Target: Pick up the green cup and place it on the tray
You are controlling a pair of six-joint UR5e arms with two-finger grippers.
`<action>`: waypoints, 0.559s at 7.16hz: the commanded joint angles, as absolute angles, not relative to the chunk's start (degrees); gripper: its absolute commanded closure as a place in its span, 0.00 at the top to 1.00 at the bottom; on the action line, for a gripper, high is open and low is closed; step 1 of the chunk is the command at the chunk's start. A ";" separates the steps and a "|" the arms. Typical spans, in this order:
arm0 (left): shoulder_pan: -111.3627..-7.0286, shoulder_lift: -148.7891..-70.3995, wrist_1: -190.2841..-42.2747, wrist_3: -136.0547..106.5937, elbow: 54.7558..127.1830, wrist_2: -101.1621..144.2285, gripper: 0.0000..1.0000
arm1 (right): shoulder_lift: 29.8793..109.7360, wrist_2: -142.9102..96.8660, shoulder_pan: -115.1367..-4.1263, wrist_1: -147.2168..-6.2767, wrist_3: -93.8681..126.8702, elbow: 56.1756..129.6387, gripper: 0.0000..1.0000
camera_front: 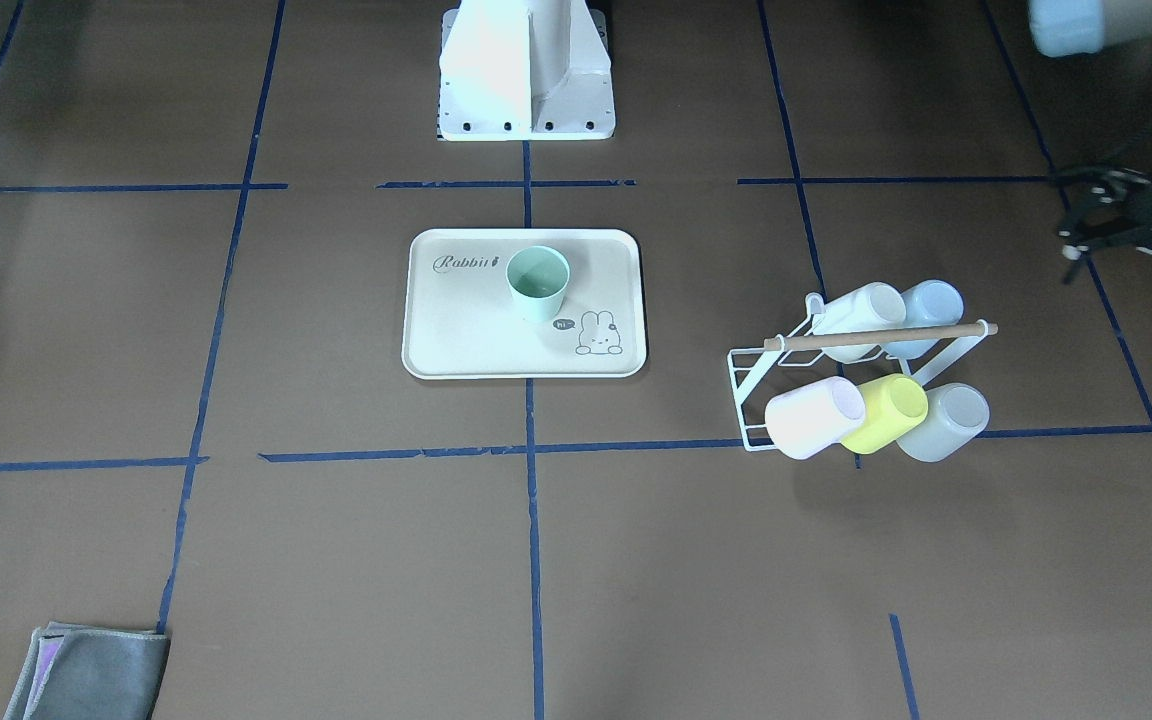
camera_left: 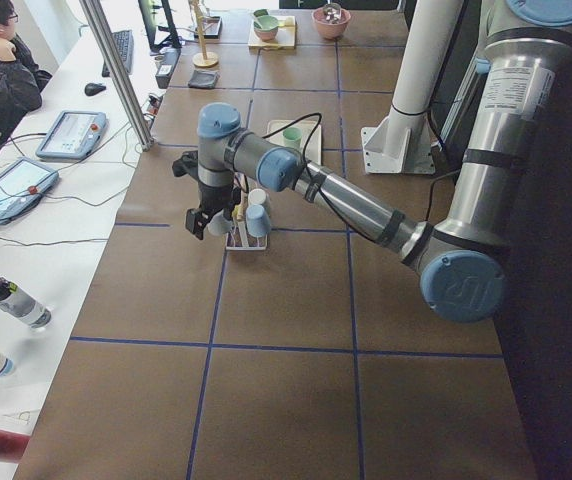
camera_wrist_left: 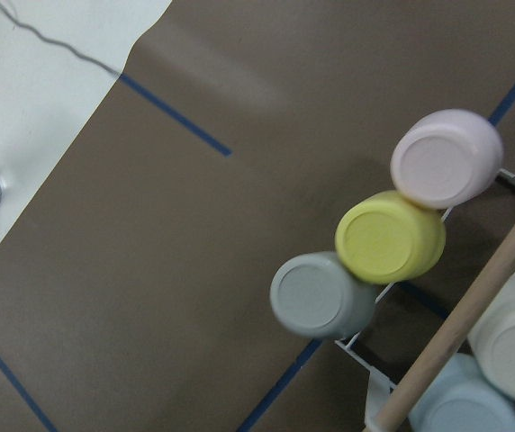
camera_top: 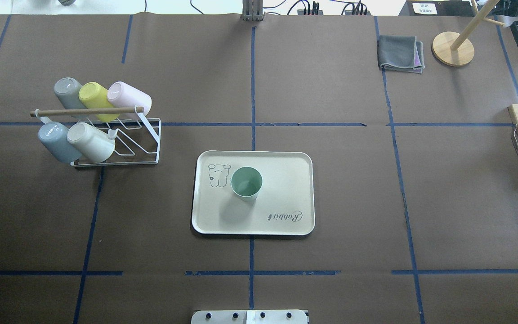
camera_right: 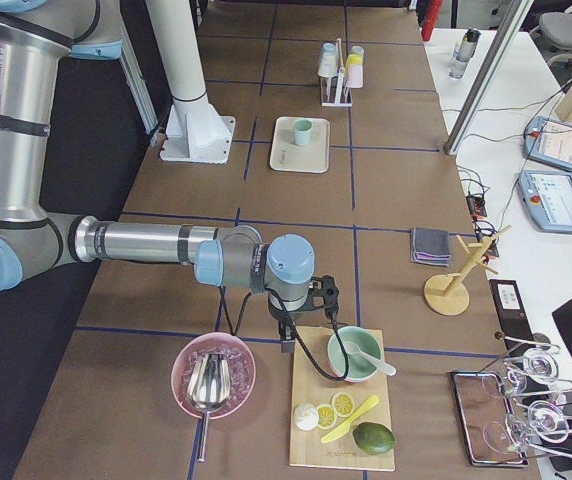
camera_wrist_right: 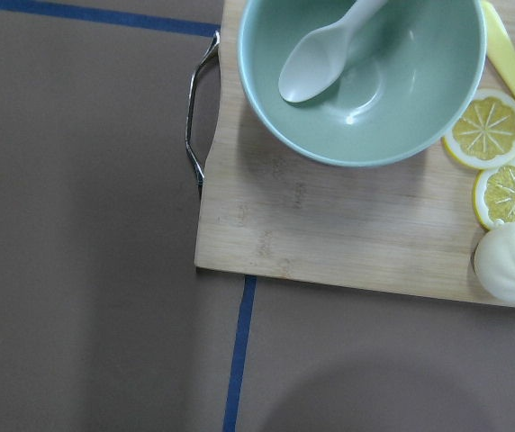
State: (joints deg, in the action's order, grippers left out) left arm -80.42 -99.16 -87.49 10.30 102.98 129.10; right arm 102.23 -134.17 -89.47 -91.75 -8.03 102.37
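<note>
This is a robotics lab rather than a home. The table (camera_top: 340,202) is covered in brown paper and ruled into a grid with blue tape (camera_top: 252,90). A jointed industrial arm (camera_left: 346,200) reaches over it, near a white bolted pedestal (camera_front: 526,80). At the upper left of the left-side view, a person (camera_left: 1,75) sits at a white bench (camera_left: 66,250) that holds teach pendants (camera_left: 71,133).

The tray (camera_front: 456,330) bears the one clearly readable word, "Rabbit", in dark script; in the front-facing view it sits just left of the cup (camera_front: 539,283), and in the overhead view it reads upside down. Just below the cup, a small dark bubble (camera_front: 564,324) beside the rabbit drawing (camera_front: 599,333) reads "hi~". Print on the left arm (camera_left: 511,90) is too small to read.
</note>
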 commanded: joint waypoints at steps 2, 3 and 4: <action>-89.64 -95.04 -87.28 10.63 89.66 137.37 1.00 | 99.94 -134.12 -89.39 -92.90 -6.33 102.57 1.00; -90.08 -92.05 -87.19 10.63 89.74 137.37 1.00 | 99.15 -134.21 -89.47 -94.21 -6.24 102.57 1.00; -90.52 -89.24 -87.80 10.11 89.82 137.20 1.00 | 99.14 -134.12 -89.39 -94.22 -6.24 102.57 1.00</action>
State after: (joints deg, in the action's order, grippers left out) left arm -89.82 -92.68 -87.41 10.50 90.11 137.16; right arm 99.50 -134.16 -89.44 -93.71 -6.35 102.55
